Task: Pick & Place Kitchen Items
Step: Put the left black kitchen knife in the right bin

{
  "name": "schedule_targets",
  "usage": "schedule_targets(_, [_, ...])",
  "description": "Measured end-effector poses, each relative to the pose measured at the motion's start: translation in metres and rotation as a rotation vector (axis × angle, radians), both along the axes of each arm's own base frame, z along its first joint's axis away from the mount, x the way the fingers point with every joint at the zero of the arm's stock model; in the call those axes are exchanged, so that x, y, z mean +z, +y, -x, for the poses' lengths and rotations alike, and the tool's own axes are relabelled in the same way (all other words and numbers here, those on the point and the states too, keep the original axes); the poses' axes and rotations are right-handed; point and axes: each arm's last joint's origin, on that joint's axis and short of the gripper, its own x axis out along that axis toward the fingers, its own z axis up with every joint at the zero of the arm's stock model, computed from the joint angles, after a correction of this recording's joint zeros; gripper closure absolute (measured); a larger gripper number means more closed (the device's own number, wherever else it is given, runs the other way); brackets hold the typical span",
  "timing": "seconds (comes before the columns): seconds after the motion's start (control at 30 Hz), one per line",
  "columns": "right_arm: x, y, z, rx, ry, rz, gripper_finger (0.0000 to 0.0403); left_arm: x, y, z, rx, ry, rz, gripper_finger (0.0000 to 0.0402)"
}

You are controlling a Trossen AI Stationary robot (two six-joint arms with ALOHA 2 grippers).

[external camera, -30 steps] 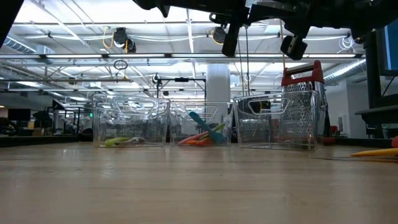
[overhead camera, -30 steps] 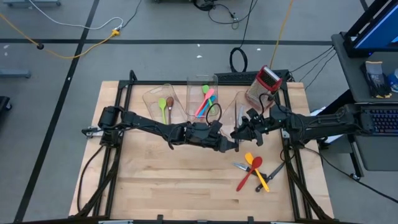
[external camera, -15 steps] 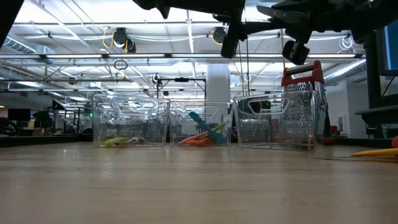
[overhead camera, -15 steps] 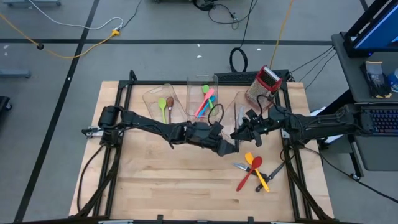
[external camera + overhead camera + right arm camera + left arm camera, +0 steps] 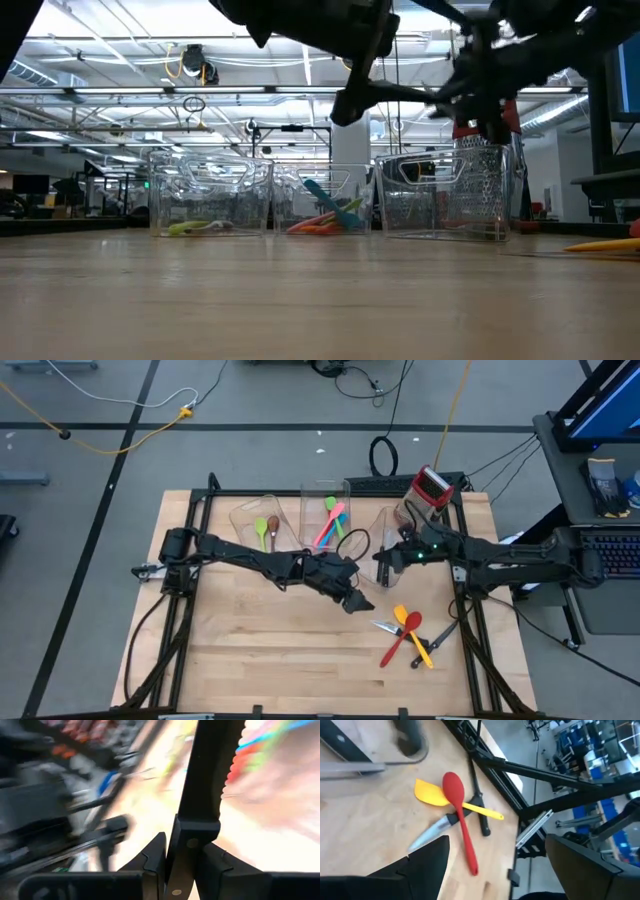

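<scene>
My right gripper (image 5: 386, 564) hangs over the rightmost clear bin (image 5: 388, 528), shut on a black-handled knife with a serrated blade (image 5: 214, 760). My left gripper (image 5: 357, 601) hovers open above the table, left of the loose items. Past its spread fingers, the left wrist view shows a red spoon (image 5: 455, 790), a yellow spatula (image 5: 432, 794), a steel knife (image 5: 427, 837) and another black-handled knife (image 5: 479, 812). They lie flat in a crossed pile (image 5: 405, 635). My right gripper pinches the knife's black riveted handle (image 5: 187, 845) between its two fingers, at the end next to the blade. The knife runs across the fingers, and its blade sticks out sideways from their tips. The fingers come nearly level from the table's right side. The knife is clear of the table.
Three clear bins stand in a row at the far side. The left bin (image 5: 255, 525) holds a green and a brown spoon; the middle bin (image 5: 325, 515) holds several coloured utensils. A red-topped box grater (image 5: 428, 490) stands at the far right. Bare wood lies near and left.
The two grippers stood tip to tip over the table's middle. My left gripper has opened, tipped downward and come lower. My right gripper has swung toward the far edge, over the right bin, keeping the knife.
</scene>
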Motion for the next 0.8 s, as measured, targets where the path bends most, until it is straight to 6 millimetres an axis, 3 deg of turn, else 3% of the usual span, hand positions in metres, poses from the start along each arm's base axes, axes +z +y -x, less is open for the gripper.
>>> schedule_targets(0.3, [-0.012,-0.024,0.013,-0.230,0.134,-0.064,0.0343,0.021,0.021,0.018,0.075,0.054,-0.186,0.0064])
schedule_targets(0.53, [-0.026,-0.024,0.022,-0.277,0.284,-0.149,0.0343,0.041,0.036,0.038,0.146,0.105,-0.348,0.0064])
schedule_targets(0.8, [-0.028,-0.027,0.015,-0.304,0.257,-0.210,0.0343,0.046,0.054,0.042,0.148,0.107,-0.409,0.0064])
